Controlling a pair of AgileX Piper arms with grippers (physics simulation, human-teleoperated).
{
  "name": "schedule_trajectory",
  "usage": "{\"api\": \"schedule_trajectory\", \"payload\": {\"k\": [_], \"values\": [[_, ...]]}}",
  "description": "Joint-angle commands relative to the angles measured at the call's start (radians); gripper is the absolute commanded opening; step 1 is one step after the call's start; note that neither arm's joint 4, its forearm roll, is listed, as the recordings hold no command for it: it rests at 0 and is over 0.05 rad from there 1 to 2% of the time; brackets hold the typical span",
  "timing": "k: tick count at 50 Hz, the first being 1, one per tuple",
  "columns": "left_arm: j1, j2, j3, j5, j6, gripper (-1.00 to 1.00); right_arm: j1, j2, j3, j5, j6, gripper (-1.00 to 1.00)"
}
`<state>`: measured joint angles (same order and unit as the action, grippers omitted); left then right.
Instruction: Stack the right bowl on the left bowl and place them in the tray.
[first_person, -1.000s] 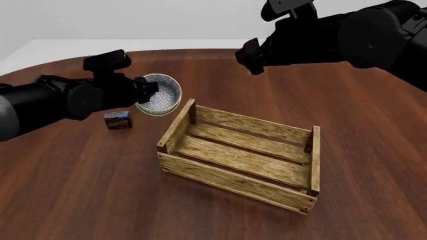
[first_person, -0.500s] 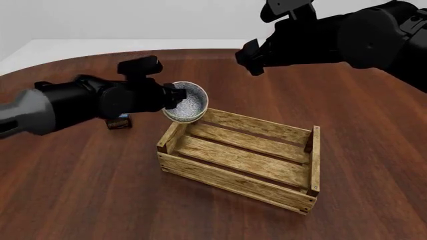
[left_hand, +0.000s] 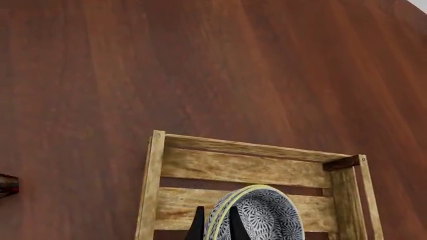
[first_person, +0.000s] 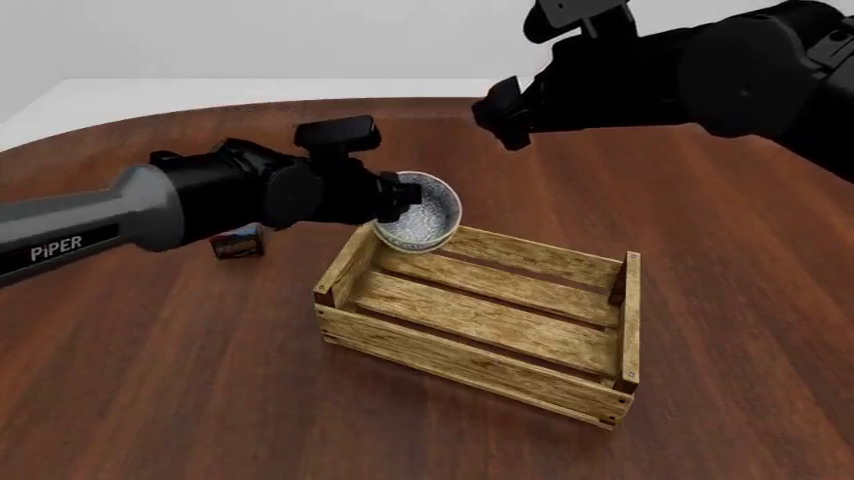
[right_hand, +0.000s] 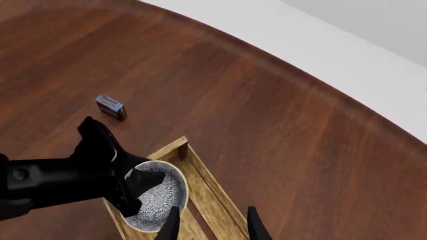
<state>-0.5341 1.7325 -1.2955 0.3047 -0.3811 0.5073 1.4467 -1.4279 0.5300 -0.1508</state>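
A patterned blue-white bowl hangs tilted over the far left corner of the tray, a light-wood slatted crate. My left gripper is shut on its rim. In the left wrist view the bowl shows a doubled rim, as of two nested bowls, pinched between my left gripper's fingers above the tray's slats. My right gripper hovers high beyond the tray. In its own view, the right gripper is open with nothing between its fingers, looking down on the bowl and the tray.
A small dark red-blue box lies on the brown wooden table left of the tray, partly behind my left arm; it also shows as the box and box. The table's far edge curves behind both arms.
My left gripper has carried the bowl rightward, from beside the small box to above the tray's far left corner. The right arm has not moved.
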Motion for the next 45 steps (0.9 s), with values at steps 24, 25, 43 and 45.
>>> {"api": "schedule_trajectory", "payload": {"k": [24, 25, 43, 45], "values": [[-0.072, 0.167, -0.072, -0.011, -0.007, -1.00, 0.018, -0.007, 0.021, -0.010, 0.007, 1.00], [-0.080, 0.174, -0.072, -0.015, -0.007, -1.00, 0.018, -0.006, 0.020, -0.010, 0.008, 1.00], [-0.100, 0.248, -0.087, -0.033, -0.020, -1.00, 0.020, -0.006, 0.027, -0.013, 0.002, 1.00], [-0.102, 0.253, -0.087, -0.038, -0.027, -1.00, 0.018, -0.005, 0.025, -0.013, 0.001, 1.00]]}}
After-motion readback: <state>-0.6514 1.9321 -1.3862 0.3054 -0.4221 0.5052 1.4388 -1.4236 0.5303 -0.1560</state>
